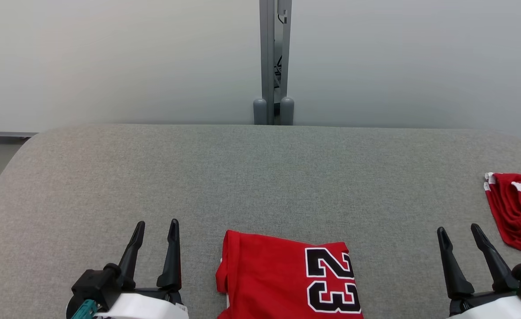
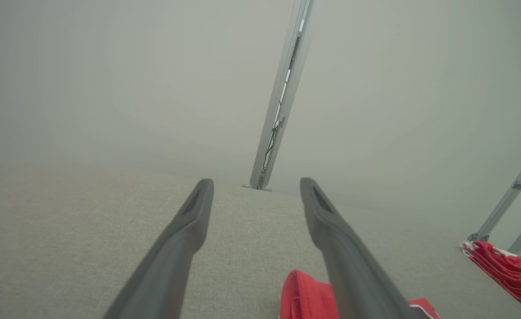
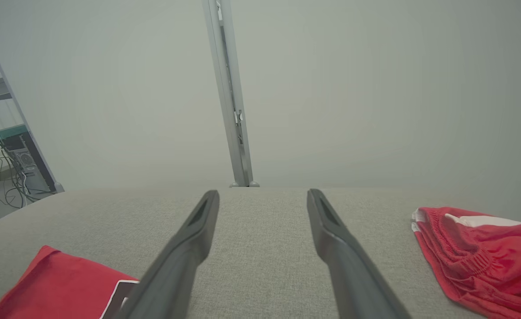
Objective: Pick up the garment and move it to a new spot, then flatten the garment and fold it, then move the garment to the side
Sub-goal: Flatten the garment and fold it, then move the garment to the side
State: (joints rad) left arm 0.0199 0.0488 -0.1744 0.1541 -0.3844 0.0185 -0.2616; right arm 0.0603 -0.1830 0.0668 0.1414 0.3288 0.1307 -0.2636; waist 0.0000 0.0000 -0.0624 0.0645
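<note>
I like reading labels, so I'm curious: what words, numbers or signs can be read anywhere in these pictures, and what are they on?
"23": black numerals edged in white, on the folded red jersey, head view.
Right wrist view: a corner of that number shows, too little to read.
Red shorts: a white stripe, no lettering visible.

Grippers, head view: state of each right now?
Left gripper: open, holding nothing; the red jersey lies apart from it.
Right gripper: open, holding nothing.
</note>
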